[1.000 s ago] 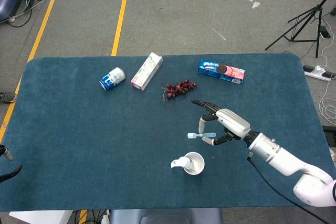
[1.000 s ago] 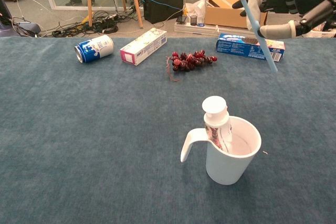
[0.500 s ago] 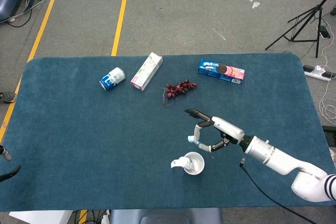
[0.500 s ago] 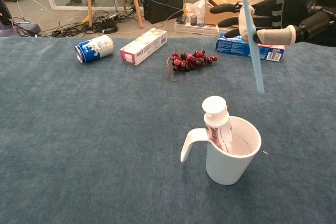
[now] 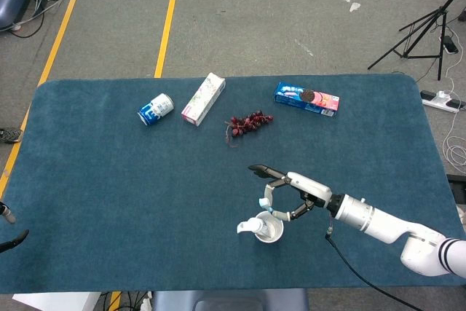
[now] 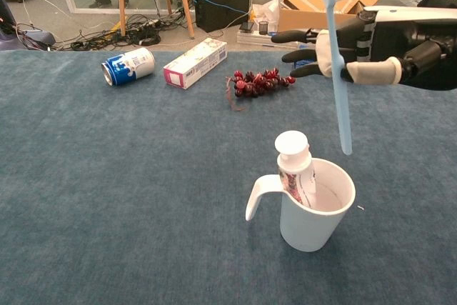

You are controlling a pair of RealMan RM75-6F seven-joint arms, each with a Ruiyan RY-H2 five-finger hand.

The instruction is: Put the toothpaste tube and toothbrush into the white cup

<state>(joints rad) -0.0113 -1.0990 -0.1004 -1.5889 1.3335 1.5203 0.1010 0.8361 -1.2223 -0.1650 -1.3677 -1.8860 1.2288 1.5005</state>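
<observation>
A white cup [image 6: 314, 212] with a handle stands near the table's front, also seen in the head view as the white cup [image 5: 268, 228]. The toothpaste tube [image 6: 293, 166] stands in it, cap up. My right hand [image 6: 357, 51] pinches a light blue toothbrush [image 6: 338, 69] between thumb and a finger, other fingers spread. The brush hangs nearly upright, bristles up, its lower tip just above the cup's rim. The head view shows the right hand [image 5: 291, 194] right beside the cup. At the far left edge only dark fingertips of my left hand [image 5: 9, 227] show.
Along the far side lie a blue can [image 5: 156, 109], a white and pink box [image 5: 203, 98], a bunch of dark red grapes [image 5: 248, 121] and a blue cookie pack [image 5: 306, 97]. The blue table cloth [image 5: 109, 180] ends close in front of the cup.
My right hand carried the toothbrush left and down toward the cup. The brush turned from slanted to nearly upright, its tip now just over the rim.
</observation>
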